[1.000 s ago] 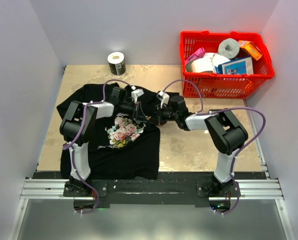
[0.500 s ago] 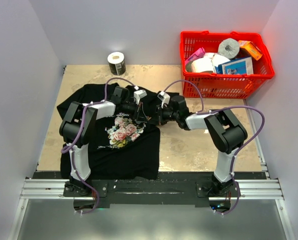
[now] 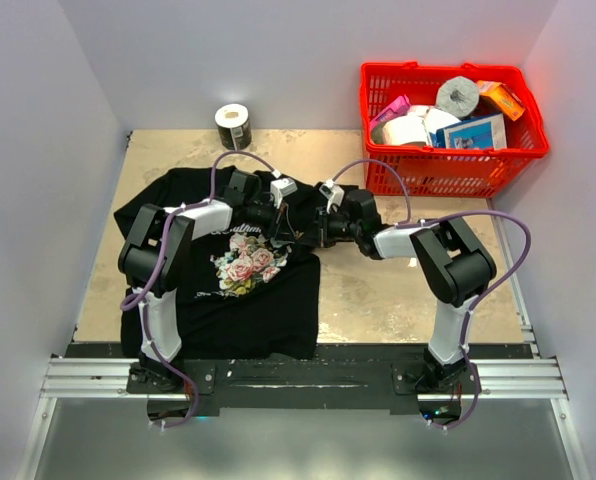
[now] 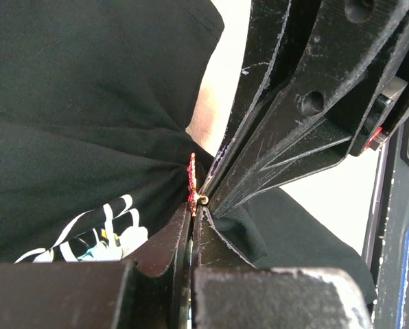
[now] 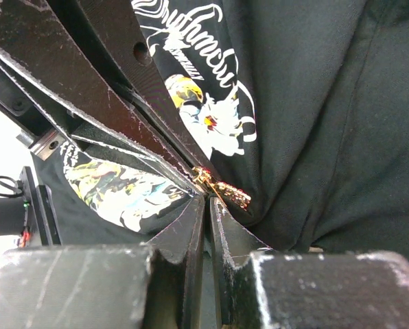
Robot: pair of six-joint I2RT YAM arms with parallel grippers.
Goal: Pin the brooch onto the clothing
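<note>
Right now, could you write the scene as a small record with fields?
brooch: against the bunched T-shirt, between both grippers' tips
left gripper: shut, tips at brooch
right gripper: jaws nearly together, tips at brooch
holder of brooch: cannot tell
basket: red, far right corner, filled

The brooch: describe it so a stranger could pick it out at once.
Find the black T-shirt. Where the left claw and right claw meet over it sits the brooch. It is tiny, metallic red, not flat print like the pink roses.
</note>
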